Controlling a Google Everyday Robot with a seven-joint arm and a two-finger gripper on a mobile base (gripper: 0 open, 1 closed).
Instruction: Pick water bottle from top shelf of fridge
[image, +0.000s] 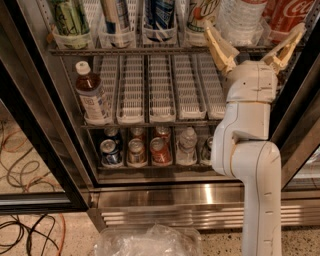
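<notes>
Fridge: drinks cooler (190, 196), wire racks above a steel base.
Top shelf: grey front rail (150, 50).
Water bottle: (244, 17) right part of the top shelf, upright, long axis vertical, neck out of view.
Gripper: (253, 29) fingers spread wide, flanking the bottle's lower body.

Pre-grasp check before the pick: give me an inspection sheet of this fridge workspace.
Surface: top wire shelf with grey front rail, lanes stocked.
Job's things: large clear ribbed plastic water bottle at the shelf front, right side.
Clutter: white-capped brown tea bottle on white slotted trays; cans and small clear bottle on bottom rack; red cola can beside the water bottle.
Grippers: two-finger gripper open at the top shelf, fingers flanking the water bottle.
Cables: orange and black cables on floor, left.
Surroundings: stainless louvred fridge base; crumpled clear plastic on floor.
</notes>
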